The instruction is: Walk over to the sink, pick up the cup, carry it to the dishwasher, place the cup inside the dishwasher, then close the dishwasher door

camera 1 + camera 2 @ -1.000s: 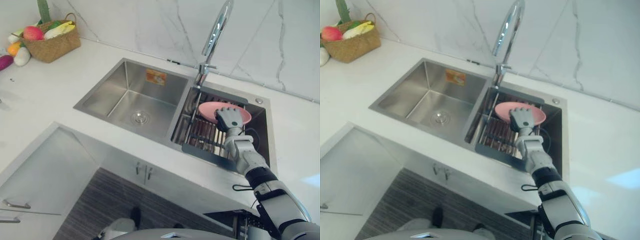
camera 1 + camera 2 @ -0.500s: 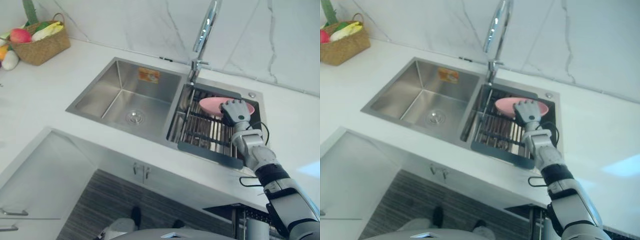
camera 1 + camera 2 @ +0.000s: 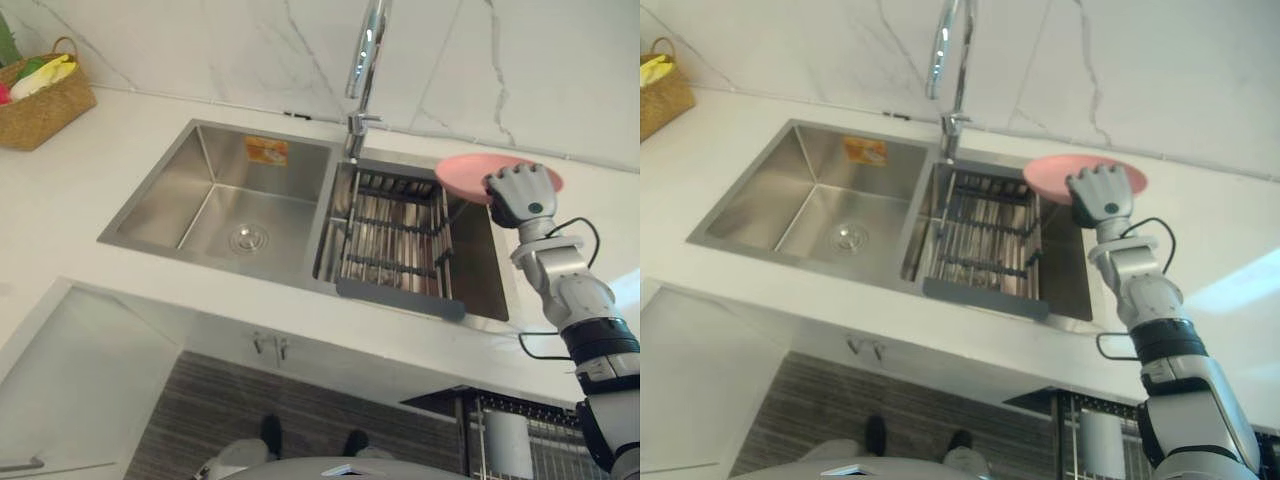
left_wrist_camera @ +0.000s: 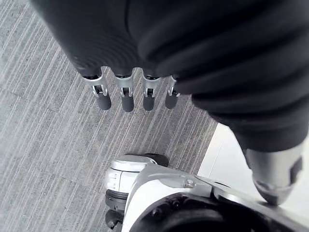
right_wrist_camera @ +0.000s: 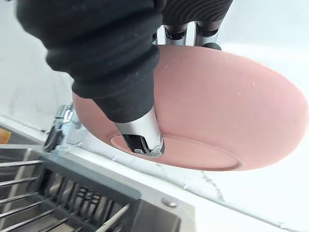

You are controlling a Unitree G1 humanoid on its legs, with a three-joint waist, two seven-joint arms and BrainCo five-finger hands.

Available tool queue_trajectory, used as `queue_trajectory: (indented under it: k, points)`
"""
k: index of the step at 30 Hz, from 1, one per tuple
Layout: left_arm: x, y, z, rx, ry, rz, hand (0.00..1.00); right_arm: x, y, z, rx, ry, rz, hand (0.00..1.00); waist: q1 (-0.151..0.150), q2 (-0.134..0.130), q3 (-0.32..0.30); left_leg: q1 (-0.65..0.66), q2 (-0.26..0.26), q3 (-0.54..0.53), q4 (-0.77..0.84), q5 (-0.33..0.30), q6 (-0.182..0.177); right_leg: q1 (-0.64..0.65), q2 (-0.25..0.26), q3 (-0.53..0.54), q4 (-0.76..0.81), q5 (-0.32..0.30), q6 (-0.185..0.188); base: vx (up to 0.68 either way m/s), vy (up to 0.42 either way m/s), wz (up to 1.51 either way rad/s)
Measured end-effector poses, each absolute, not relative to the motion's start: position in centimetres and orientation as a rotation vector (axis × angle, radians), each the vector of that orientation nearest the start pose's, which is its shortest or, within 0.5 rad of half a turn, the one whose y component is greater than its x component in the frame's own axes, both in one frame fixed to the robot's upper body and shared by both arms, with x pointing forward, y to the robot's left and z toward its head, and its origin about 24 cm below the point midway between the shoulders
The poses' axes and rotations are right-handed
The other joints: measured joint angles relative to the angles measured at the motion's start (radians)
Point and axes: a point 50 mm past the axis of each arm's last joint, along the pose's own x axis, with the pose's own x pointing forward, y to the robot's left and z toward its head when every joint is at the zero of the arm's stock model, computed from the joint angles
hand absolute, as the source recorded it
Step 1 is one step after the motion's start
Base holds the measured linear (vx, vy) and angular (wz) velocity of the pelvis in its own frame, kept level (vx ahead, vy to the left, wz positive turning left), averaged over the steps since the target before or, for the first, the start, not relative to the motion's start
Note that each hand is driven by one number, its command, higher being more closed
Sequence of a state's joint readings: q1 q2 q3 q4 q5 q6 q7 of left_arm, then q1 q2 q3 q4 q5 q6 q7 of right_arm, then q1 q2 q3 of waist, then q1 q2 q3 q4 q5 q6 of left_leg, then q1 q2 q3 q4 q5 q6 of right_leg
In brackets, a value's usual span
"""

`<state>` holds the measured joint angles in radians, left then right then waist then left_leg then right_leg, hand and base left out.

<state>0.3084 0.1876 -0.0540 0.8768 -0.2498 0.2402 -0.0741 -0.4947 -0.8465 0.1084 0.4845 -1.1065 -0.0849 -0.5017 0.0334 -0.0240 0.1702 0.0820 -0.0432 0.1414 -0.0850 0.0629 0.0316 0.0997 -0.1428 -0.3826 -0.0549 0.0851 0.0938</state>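
Note:
The thing in hand is a shallow pink bowl (image 3: 468,172) rather than a cup. My right hand (image 3: 522,196) is shut on its right rim, thumb (image 5: 138,131) under the base and fingers over the top. It hangs in the air above the back right corner of the sink (image 3: 215,195), over the counter edge. In the right wrist view the bowl (image 5: 231,106) shows its underside, with the sink's drying rack (image 5: 43,203) below. My left hand (image 4: 125,94) hangs with straight fingers above the grey striped floor, holding nothing.
A double steel sink has a wire drying rack (image 3: 395,240) in its right basin and a tall faucet (image 3: 365,60) behind. A woven basket (image 3: 40,90) of produce stands far left on the white counter. A wire rack (image 3: 520,440) shows under the counter at lower right.
My right hand has lifted the pink bowl out of the drying rack, up and to the right. The whole view has also shifted, so the sink sits further left.

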Motion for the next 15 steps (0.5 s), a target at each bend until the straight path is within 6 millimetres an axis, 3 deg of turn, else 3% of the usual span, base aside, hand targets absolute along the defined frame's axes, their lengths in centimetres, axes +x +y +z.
queue_trajectory:
  k: [4,6,15]
  points:
    - [1.4,20.7,-16.5,-0.104,1.417,0.136,0.0,30.7,-31.5,19.2,-1.925,-0.469,-0.511,1.0,-0.005,-0.004,-0.002,0.004,0.003,0.049,0.0,-0.012,-0.002,-0.025,0.002,0.051,0.006,0.008,0.0,-0.02,0.023,-0.4]
    - [1.1,20.8,-16.6,-0.09,1.432,0.13,0.0,29.7,-32.2,19.7,-1.931,-0.472,-0.551,1.0,-0.028,-0.009,-0.004,0.008,0.002,0.085,0.0,-0.018,0.002,-0.041,0.001,0.089,0.01,0.015,0.002,-0.01,0.03,-0.45]
    - [0.4,21.8,-16.5,-0.031,1.479,0.123,0.0,25.4,-36.7,18.3,-1.919,-0.318,-0.692,1.0,-0.104,-0.052,-0.034,0.017,-0.015,0.219,0.0,-0.047,0.025,-0.126,-0.015,0.226,0.061,0.014,0.018,-0.01,0.061,-0.45]
